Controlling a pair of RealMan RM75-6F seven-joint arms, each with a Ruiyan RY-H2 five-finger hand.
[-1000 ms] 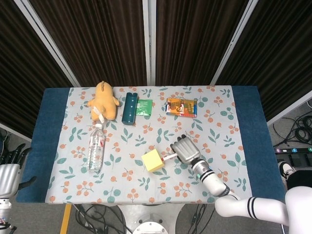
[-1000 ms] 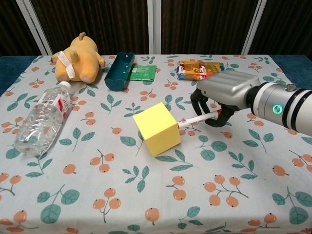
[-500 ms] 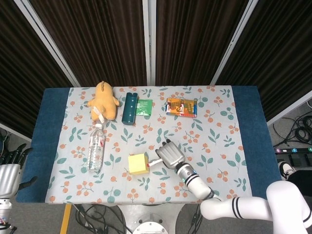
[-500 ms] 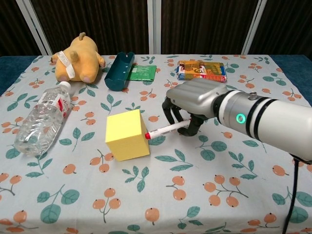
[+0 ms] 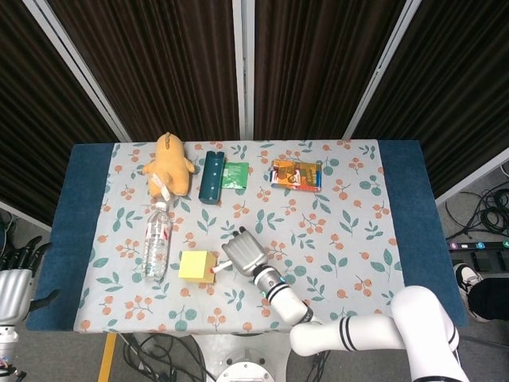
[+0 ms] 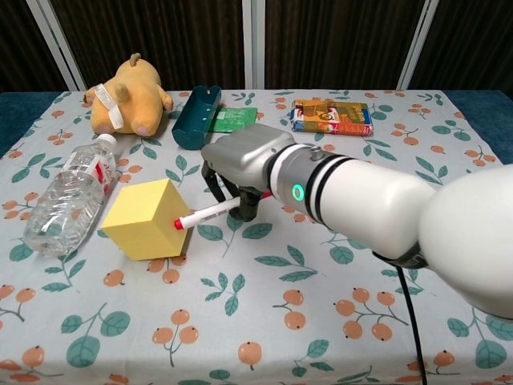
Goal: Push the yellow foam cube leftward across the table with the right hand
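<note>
The yellow foam cube (image 5: 197, 264) (image 6: 148, 218) sits on the floral tablecloth, left of centre and just right of the lying water bottle (image 5: 157, 240) (image 6: 64, 196). My right hand (image 5: 245, 255) (image 6: 244, 164) hovers right of the cube with its fingers curled around a white pen with a red tip (image 6: 210, 212) (image 5: 216, 270). The red tip touches the cube's right face. My left hand (image 5: 12, 290) hangs off the table's left edge, holding nothing, and shows only in the head view.
An orange plush toy (image 5: 169, 165) (image 6: 128, 100), a teal case (image 5: 211, 177) (image 6: 196, 117), a green packet (image 5: 235, 174) (image 6: 235, 119) and an orange snack box (image 5: 296, 175) (image 6: 333, 115) line the far side. The bottle lies close against the cube's left.
My right hand has swept leftward with the pen, sliding the cube from the table's middle to beside the bottle. The cube turned a little on the way. The left hand stayed still.
</note>
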